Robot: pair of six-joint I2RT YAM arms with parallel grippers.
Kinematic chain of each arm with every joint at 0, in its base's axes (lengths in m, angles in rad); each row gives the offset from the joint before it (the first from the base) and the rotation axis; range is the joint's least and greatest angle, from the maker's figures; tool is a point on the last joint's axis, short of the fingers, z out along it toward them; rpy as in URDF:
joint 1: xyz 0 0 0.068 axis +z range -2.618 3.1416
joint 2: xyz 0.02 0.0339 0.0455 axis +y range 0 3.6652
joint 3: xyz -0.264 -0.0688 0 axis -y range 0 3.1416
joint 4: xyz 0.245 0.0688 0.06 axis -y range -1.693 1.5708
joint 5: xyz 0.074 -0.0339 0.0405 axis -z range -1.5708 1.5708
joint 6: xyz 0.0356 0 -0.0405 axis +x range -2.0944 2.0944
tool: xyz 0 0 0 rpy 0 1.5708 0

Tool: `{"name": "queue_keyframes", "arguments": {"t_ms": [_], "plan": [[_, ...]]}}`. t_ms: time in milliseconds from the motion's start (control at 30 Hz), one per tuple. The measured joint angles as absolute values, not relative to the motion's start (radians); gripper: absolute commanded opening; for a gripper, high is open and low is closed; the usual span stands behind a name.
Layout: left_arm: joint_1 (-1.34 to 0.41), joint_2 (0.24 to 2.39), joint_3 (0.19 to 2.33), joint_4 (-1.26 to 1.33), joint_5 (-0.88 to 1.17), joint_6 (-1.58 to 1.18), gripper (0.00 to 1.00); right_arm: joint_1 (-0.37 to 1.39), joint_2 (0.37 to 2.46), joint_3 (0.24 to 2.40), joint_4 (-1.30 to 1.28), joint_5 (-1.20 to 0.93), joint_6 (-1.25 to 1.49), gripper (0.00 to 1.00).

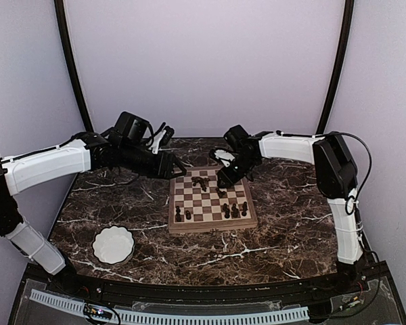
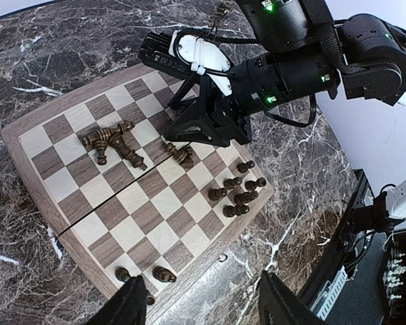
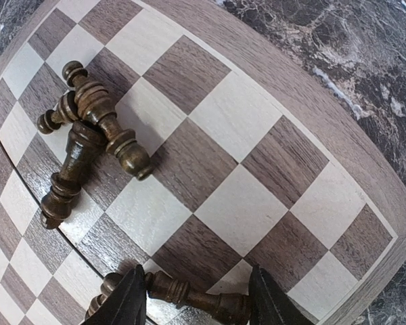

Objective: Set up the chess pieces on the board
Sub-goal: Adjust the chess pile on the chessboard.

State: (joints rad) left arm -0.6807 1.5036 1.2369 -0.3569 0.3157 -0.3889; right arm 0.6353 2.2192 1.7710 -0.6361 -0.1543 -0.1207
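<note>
The board (image 1: 212, 223) lies mid-table. Several dark chess pieces lie toppled in a heap (image 2: 111, 142) near its far side, and several more stand near its front edge (image 2: 240, 193), three of them at the front left corner (image 2: 164, 274). My right gripper (image 3: 196, 284) hovers low over the board with its fingers apart. One fallen piece (image 3: 189, 298) lies lengthwise on the squares between its fingertips, and I cannot tell whether they touch it. My left gripper (image 2: 206, 305) hangs open and empty above the board's edge, off its far left corner (image 1: 179, 166).
A white scalloped bowl (image 1: 114, 244) sits on the dark marble table (image 1: 284, 230) at the front left. The two arms reach in from the left and right. Curved black poles and pale walls close the back.
</note>
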Motion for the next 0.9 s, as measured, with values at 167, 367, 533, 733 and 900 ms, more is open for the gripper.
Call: {"name": "queue_keyframes", "arguments": {"t_ms": [167,367,533,733,900], "plan": [[-0.681,1.503,1.231,-0.337,0.318,-0.389,0.59,0.635,2.218,1.771,-0.646,-0.165,-0.103,0.55],[-0.681,1.502,1.195,-0.321,0.321,-0.393,0.59,0.635,2.214,1.769,-0.659,-0.186,-0.090,0.62],[-0.681,1.502,1.191,-0.306,0.329,-0.397,0.58,0.635,2.210,1.766,-0.667,-0.198,-0.091,0.59],[-0.681,1.502,1.191,-0.298,0.338,-0.396,0.59,0.635,2.201,1.760,-0.693,-0.187,-0.088,0.57],[-0.681,1.502,1.191,-0.283,0.342,-0.395,0.59,0.635,2.186,1.744,-0.717,-0.181,-0.077,0.59]]}}
